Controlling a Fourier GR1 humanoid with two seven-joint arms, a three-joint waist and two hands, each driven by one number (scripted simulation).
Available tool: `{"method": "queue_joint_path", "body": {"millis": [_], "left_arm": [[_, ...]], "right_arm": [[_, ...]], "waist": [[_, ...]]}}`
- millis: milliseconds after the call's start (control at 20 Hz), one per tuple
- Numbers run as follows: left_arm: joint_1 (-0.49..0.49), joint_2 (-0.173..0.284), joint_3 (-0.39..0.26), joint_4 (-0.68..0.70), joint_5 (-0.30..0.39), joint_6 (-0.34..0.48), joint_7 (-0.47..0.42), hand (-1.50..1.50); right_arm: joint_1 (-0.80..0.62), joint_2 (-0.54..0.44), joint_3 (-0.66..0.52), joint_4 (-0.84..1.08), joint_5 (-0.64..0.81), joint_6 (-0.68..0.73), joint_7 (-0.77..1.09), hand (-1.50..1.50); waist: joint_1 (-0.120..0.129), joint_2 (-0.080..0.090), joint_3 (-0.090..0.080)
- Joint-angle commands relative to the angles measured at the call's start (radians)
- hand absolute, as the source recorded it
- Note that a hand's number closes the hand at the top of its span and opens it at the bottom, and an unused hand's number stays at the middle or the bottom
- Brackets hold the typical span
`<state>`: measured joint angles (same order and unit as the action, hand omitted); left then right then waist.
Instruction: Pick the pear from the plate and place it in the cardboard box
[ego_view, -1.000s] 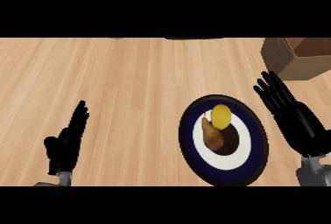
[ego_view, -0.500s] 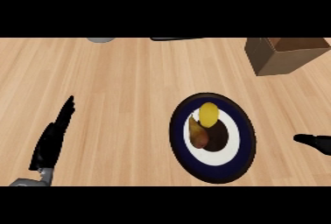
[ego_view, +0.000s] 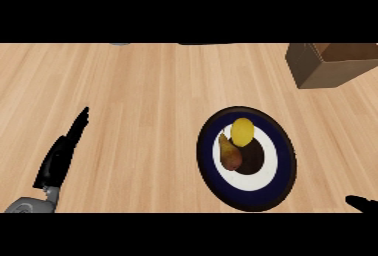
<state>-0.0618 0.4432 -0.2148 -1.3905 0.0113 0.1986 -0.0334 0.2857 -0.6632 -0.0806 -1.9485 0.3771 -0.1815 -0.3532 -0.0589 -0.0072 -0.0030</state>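
Note:
The pear (ego_view: 235, 145), yellow at its upper end and brown lower down, lies on a round plate (ego_view: 284, 165) with a dark blue rim and a white ring around a dark brown centre, right of the middle. The brown cardboard box (ego_view: 331, 64) stands at the far right, its open top cut off by the view's edge. My left hand (ego_view: 59, 159) is at the lower left, seen edge-on with straight fingers, far from the plate and holding nothing. Only a small black part of my right hand (ego_view: 362, 202) shows at the lower right corner, below and right of the plate and apart from it.
The wooden counter (ego_view: 148, 90) spreads wide between my left hand and the plate. Two small dark shapes (ego_view: 196, 44) sit at the far edge, mostly cut off.
My right hand has dropped from beside the plate's right rim to the lower right corner, mostly out of view. The left hand has turned edge-on. The pear stays on the plate.

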Motion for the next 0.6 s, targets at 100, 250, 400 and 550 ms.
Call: {"method": "queue_joint_path", "body": {"millis": [100,250,400,550], "left_arm": [[0.001,-0.007,-0.017,-0.014,-0.017,-0.007,0.008,0.0],[-0.022,-0.015,-0.021,0.008,-0.018,-0.023,0.009,0.0],[-0.045,-0.021,-0.015,0.039,-0.016,-0.04,-0.018,0.0],[-0.054,-0.032,-0.033,0.0,-0.025,-0.038,0.03,0.0]], "right_arm": [[0.167,-0.053,0.097,-0.306,0.283,0.067,0.338,-1.5],[0.183,-0.016,0.224,-0.457,0.41,0.145,0.528,-1.5],[0.169,0.012,0.35,-0.5,0.552,0.237,0.692,-1.5],[0.117,-0.002,0.431,-0.503,0.606,0.32,0.831,-1.5]], "waist": [[0.023,-0.001,-0.003],[0.04,0.004,-0.004],[0.056,0.009,-0.003],[0.066,0.005,-0.003]]}}
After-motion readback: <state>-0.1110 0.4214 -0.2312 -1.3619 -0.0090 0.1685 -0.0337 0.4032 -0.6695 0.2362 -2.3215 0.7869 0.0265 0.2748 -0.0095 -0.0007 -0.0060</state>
